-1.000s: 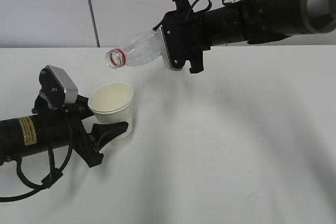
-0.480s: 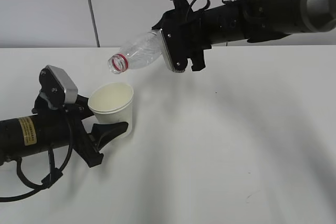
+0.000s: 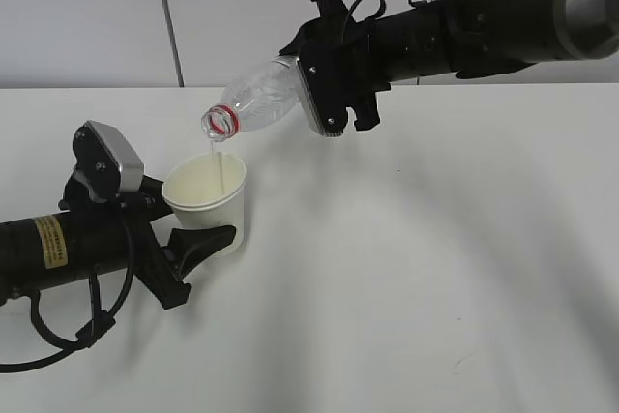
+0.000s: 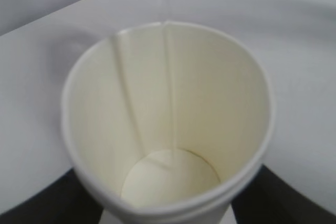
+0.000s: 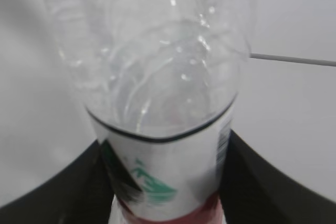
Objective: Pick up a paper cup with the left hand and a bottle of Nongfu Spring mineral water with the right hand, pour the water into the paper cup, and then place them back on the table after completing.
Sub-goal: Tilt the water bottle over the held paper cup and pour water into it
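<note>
Left hand (image 3: 198,244) at lower left clenched around the cup (image 3: 206,200) held upright over the table (image 3: 435,268), thin stream of water (image 3: 219,157) fell into it at centre-left, bottle (image 3: 253,101) tilted mouth-down above, right hand (image 3: 305,79) at upper centre gripped its body.

The tabletop (image 3: 435,268) is a plain white flat surface running back to a light grey panelled wall (image 3: 87,16), whose dark vertical seam (image 3: 168,16) meets the tabletop's far edge at the left. Soft grey shadows fall across the tabletop right of that seam. The paper cup (image 3: 206,200) is held above it.
</note>
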Available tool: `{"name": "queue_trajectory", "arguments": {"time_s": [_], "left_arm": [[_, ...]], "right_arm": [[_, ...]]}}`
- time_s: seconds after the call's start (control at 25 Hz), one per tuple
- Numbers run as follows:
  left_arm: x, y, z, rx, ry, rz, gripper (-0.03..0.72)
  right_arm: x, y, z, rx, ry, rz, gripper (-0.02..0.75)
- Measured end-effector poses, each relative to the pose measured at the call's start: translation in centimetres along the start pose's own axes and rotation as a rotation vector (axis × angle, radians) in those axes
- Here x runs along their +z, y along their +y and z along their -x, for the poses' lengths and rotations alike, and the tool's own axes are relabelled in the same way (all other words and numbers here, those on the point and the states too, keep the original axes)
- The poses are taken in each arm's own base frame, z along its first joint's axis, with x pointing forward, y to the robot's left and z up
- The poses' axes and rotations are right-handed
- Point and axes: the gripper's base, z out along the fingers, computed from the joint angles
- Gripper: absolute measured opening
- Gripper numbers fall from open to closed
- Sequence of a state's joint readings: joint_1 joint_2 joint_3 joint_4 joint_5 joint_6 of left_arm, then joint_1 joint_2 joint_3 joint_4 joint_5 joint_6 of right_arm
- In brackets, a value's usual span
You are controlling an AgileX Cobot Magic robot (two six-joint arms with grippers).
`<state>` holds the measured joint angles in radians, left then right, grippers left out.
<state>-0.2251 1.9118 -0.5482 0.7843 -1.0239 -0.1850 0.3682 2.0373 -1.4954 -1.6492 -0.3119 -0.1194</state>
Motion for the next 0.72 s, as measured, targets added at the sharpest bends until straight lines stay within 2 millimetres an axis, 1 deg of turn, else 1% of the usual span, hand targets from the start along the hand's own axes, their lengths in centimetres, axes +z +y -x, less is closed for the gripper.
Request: {"name": "queue_trajectory", "arguments": {"time_s": [0.72], "left_arm": [[0.0, -0.22, -0.05, 0.015, 0.005, -0.024, 0.429]], "right_arm": [[0.01, 0.0, 0.04, -0.04, -0.001, 0.0, 0.398]]}}
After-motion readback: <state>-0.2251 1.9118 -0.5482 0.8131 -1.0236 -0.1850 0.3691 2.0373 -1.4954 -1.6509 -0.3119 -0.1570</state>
